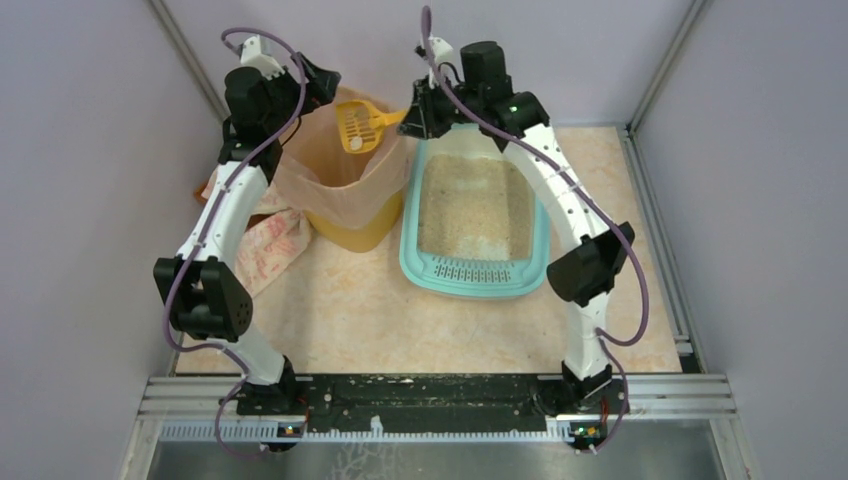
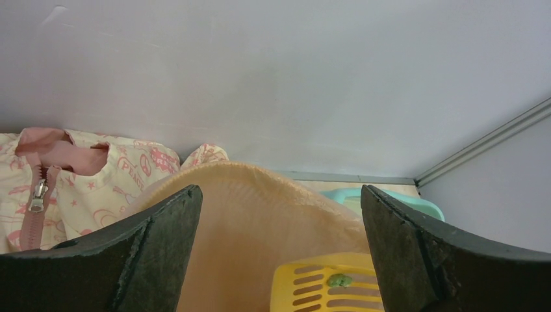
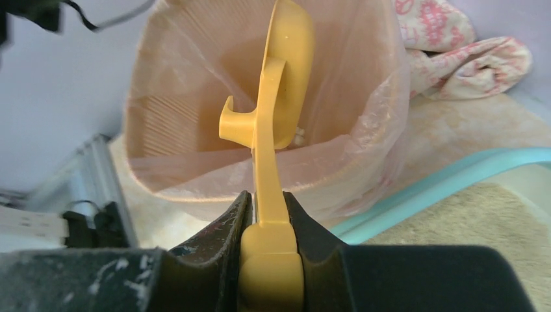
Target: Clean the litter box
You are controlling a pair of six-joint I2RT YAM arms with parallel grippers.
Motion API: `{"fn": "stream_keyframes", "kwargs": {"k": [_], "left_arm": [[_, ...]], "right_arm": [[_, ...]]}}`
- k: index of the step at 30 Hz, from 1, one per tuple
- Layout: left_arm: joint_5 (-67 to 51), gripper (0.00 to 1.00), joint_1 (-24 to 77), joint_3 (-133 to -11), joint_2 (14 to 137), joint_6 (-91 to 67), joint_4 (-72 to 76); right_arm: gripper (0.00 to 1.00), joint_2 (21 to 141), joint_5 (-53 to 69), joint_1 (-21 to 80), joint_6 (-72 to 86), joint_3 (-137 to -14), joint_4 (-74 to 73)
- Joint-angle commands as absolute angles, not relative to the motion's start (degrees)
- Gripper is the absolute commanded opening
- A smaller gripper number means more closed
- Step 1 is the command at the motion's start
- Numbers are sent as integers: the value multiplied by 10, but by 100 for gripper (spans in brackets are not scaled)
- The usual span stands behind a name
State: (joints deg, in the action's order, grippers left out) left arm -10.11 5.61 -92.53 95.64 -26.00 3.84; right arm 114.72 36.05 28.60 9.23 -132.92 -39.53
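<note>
The teal litter box (image 1: 475,272) sits right of centre, with beige litter and its slotted grille at the near end. Its rim shows in the right wrist view (image 3: 455,170). My right gripper (image 1: 412,118) is shut on the handle of a yellow slotted scoop (image 1: 358,127). The scoop (image 3: 281,97) is held over the bin's peach liner bag (image 1: 345,185). A small green clump (image 2: 339,281) lies on the scoop (image 2: 318,289). My left gripper (image 2: 279,253) hangs open above the bag's far rim, with nothing between its fingers.
A pink-patterned cloth with a zip (image 1: 268,248) lies left of the yellow bin (image 1: 350,232) against the left wall. Grey walls close in the back and both sides. The metal rail holding the arm bases (image 1: 430,395) runs along the near edge.
</note>
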Motion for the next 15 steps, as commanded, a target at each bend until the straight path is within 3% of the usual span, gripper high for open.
{"fn": "stream_keyframes", "kwargs": {"k": [1,7,15], "left_arm": [[-98,97,51,-925,933,-252,45],[-101,97,51,-921,935,-255,47],[-107,97,51,-916,937,-262,52]], "right_arm": [[0,1100,243,321,-52,-1329,-412],[0,1068,62,379,-159,-1296,-404],[0,1020,-27,425,-212,-1222,-314]]}}
